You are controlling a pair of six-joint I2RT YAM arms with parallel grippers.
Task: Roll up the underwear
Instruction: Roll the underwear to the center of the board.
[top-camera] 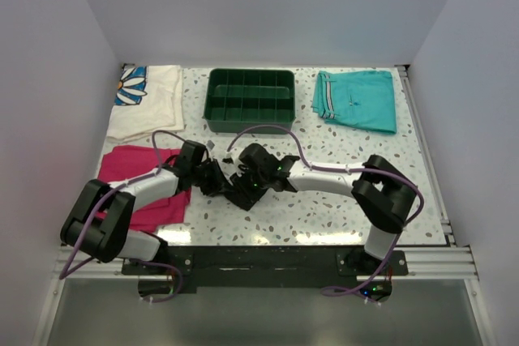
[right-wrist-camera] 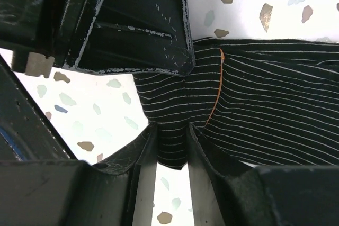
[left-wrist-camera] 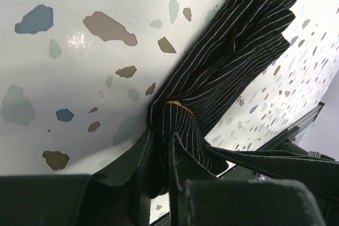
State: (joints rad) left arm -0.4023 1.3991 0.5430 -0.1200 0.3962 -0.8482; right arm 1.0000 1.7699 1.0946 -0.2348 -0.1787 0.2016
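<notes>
The speckled surface (top-camera: 308, 216) carries a green tray (top-camera: 251, 72). Just on my side of that tray, the black striped underwear (left-wrist-camera: 233, 62) lies bunched. My left fingers (left-wrist-camera: 127, 169) pinch an orange-edged fold of it, and my right fingers (right-wrist-camera: 135, 154) are closing on another fold right alongside.

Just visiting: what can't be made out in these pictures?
Top view: the underwear blends into the black grippers over it, so how far it is rolled cannot be told.
Left wrist view: the left gripper hides the pinched end, and the cloth runs off the top edge.
Right wrist view: the left gripper covers the pinched part, and the cloth runs off the right edge.
</notes>
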